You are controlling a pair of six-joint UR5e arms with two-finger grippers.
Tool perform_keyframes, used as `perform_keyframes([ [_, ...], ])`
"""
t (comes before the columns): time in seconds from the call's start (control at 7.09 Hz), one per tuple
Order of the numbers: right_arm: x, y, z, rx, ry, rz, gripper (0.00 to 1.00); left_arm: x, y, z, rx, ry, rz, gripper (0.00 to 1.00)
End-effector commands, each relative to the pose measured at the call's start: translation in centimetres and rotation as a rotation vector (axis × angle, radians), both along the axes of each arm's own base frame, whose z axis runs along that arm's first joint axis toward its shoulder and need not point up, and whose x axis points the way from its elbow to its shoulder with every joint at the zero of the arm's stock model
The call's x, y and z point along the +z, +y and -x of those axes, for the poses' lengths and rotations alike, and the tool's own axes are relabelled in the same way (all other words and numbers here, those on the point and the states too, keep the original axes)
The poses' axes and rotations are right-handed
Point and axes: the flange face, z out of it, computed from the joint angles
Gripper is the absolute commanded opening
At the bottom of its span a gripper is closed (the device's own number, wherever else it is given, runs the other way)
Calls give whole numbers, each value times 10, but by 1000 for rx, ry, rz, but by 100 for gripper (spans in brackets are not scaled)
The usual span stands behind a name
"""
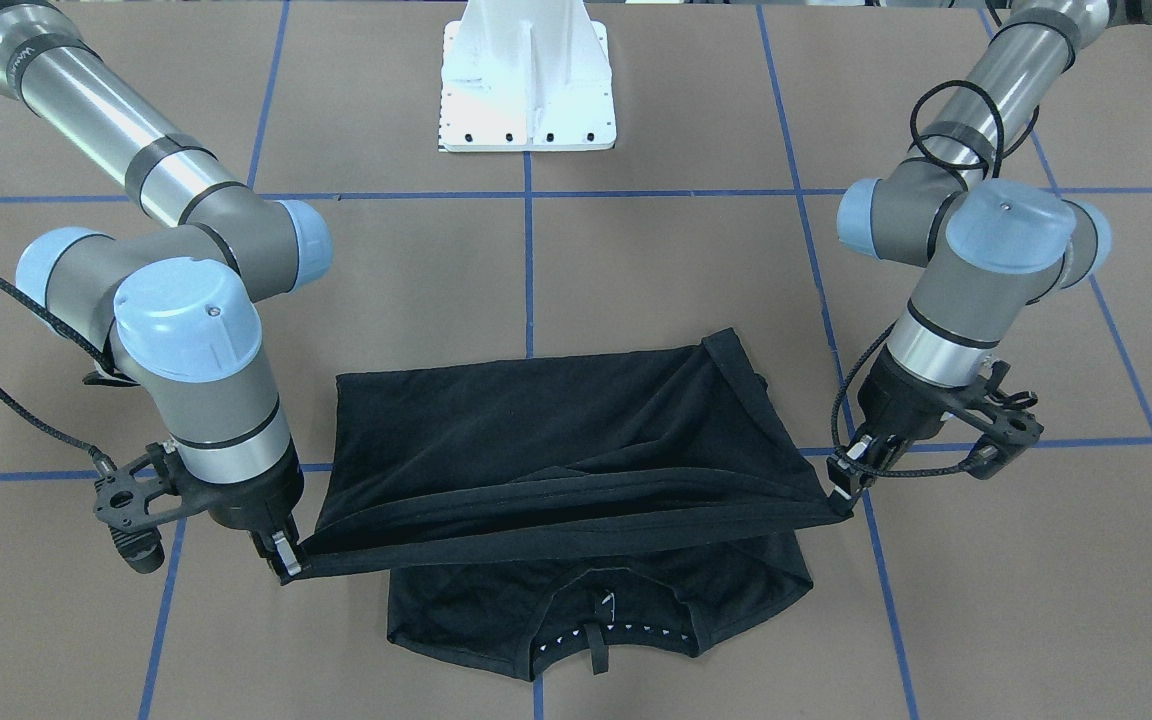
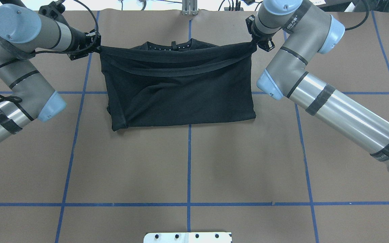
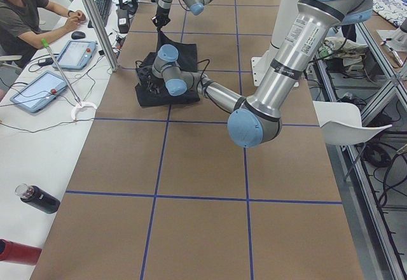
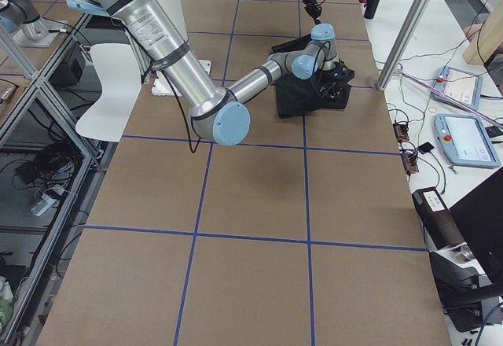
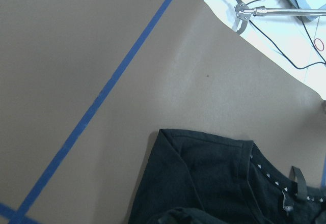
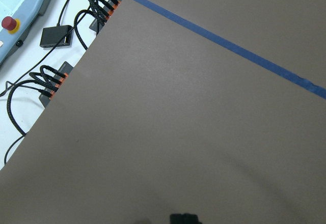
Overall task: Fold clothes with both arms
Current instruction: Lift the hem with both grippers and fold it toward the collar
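Partly, T-shirt (image 1: 556,430) collar (image 1: 596,612) overlapped, left gripper (image 1: 842,494) fingertips obscured

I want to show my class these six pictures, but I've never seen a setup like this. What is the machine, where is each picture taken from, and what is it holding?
It is a robot with two jointed metal arms, each ending in a two-finger gripper. One camera faces it across the table, one looks down from behind it, two sit at the table's ends, and one rides on each wrist. On the brown table, marked with blue tape, lies a black T-shirt. The left gripper and right gripper each pinch one end of an edge, holding it raised and stretched between them.
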Motion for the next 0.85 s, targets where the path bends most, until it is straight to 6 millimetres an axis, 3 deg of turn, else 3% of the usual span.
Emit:
perform_keyframes([
  [0.0,-3,-15,18,0,13,-10,44,20,-16,-8,-30,-8,-13,28],
  [0.14,-12,-16,19,2,7,-19,47,23,-17,-9,-28,-13,-11,51],
  [0.42,-28,-13,15,11,-22,-39,55,15,-20,0,-39,4,-34,57],
  [0.56,-32,19,22,-14,-71,-75,57,4,-21,11,-44,18,-47,58],
  [0.71,-15,75,18,-26,-122,-75,65,-4,-20,21,-53,24,-54,58],
])
